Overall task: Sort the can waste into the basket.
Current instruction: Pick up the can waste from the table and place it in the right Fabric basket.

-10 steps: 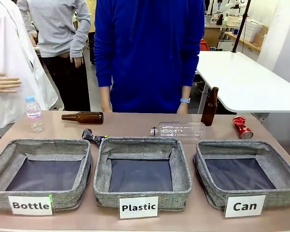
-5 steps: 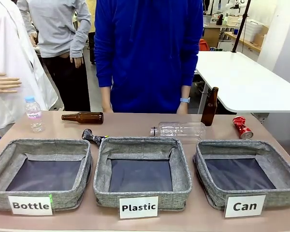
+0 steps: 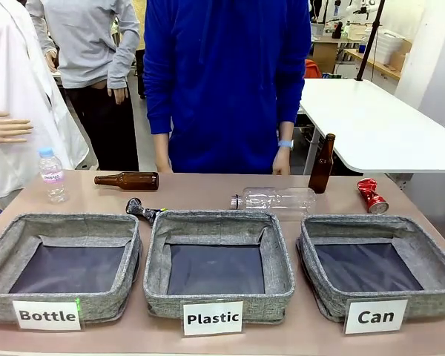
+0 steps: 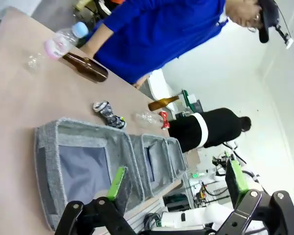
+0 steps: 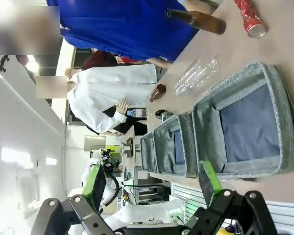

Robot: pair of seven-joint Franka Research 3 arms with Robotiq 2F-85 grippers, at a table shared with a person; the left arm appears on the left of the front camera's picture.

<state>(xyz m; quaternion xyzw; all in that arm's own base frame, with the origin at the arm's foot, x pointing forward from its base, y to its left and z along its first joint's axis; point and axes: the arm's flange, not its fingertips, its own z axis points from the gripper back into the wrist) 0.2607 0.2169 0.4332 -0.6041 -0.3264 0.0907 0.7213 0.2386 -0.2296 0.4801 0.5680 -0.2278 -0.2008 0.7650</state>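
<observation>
One red can [image 3: 371,196] and one dark can [image 3: 142,209] lie outside the basket [image 3: 426,302].

I find the front camera fixed high above the near edge of the table [image 3: 208,194]. It faces down and across toward the person in blue [image 3: 226,74] at the far side, with the row of baskets [image 3: 219,216] close in the foreground. The left wrist camera sits raised off the "Bottle" basket [image 4: 46,161] end, rolled sideways, looking along the row over the left gripper [image 4: 177,178]. The right wrist camera, likewise rolled, views the same row from the "Can" basket [image 5: 279,122] end over the right gripper [image 5: 152,177]. All three views share the baskets, the red can [image 3: 371,195] and the person in blue.
</observation>
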